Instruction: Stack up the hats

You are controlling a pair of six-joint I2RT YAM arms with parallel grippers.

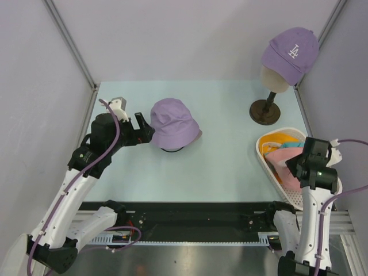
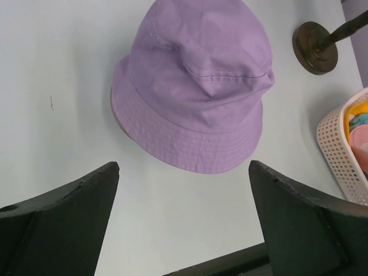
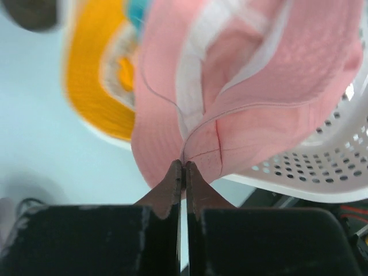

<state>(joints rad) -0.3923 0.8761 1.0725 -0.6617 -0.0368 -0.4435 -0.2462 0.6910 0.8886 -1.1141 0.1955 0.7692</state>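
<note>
A lavender bucket hat point(image 1: 173, 123) point(image 2: 195, 86) rests crown up on the table left of centre. My left gripper point(image 1: 145, 131) point(image 2: 184, 172) stands open just left of it, nothing between its fingers. In the white basket point(image 1: 265, 163) at the right lie a pink hat point(image 1: 287, 161) point(image 3: 253, 86), an orange hat point(image 1: 279, 140) point(image 3: 95, 75) and a bit of teal hat point(image 1: 292, 146) point(image 3: 137, 11). My right gripper point(image 1: 294, 167) point(image 3: 184, 165) hangs over the basket, shut on the pink hat's brim edge.
A purple baseball cap point(image 1: 290, 53) with a white logo sits on a beige mannequin head on a dark round stand point(image 1: 265, 110) point(image 2: 315, 39) at the back right. Grey walls close in on both sides. The basket wall point(image 3: 322, 167) point(image 2: 339, 149) lies by the table's right edge.
</note>
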